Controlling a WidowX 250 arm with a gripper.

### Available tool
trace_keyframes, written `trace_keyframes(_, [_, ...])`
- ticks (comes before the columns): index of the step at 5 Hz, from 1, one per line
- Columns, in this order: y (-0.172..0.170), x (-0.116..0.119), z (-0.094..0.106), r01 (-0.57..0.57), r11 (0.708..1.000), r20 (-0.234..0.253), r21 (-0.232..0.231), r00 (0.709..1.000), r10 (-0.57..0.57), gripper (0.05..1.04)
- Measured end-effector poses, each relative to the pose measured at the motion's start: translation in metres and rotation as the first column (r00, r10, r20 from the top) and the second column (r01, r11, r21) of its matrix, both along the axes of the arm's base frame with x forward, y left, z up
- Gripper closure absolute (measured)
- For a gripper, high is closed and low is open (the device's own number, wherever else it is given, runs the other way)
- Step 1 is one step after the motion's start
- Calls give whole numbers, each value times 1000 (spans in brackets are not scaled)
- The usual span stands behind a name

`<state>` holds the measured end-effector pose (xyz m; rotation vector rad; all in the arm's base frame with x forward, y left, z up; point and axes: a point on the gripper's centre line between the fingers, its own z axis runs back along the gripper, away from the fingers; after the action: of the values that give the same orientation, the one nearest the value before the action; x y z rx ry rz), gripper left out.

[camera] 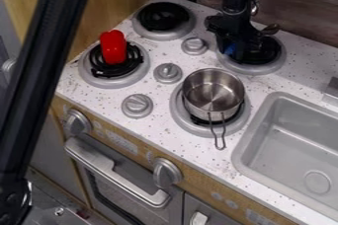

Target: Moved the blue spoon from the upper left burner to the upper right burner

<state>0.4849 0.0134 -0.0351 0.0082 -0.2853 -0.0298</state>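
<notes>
The black gripper [239,45] hangs over the left part of the upper right burner [256,69], hiding some of its dark coil. A small patch of blue, likely the blue spoon [231,49], shows low at the gripper's left side. Just right of the gripper, a rounded metallic piece that looks like a spoon's bowl [270,29] sticks out above the burner's back edge. The dark gripper hides what lies between the two. Nothing rests on the upper left burner [165,35].
A red object [113,47] stands on the lower left burner [105,81]. A metal pot [212,93] sits on the lower right burner, handle toward the front. Stove knobs [168,73] rise between burners. The sink [290,140] is at right; a black bar crosses the left side.
</notes>
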Motion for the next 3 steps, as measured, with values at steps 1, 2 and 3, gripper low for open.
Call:
trace_keyframes(1, [3,10,-8,-18,1000,-20,2,1000,18,635])
trace_keyframes(2, [5,18,-3,-28,999,-26,15,999,28,609])
trace_keyframes(3, [9,12,-5,-17,998,-70,53,997,21,304])
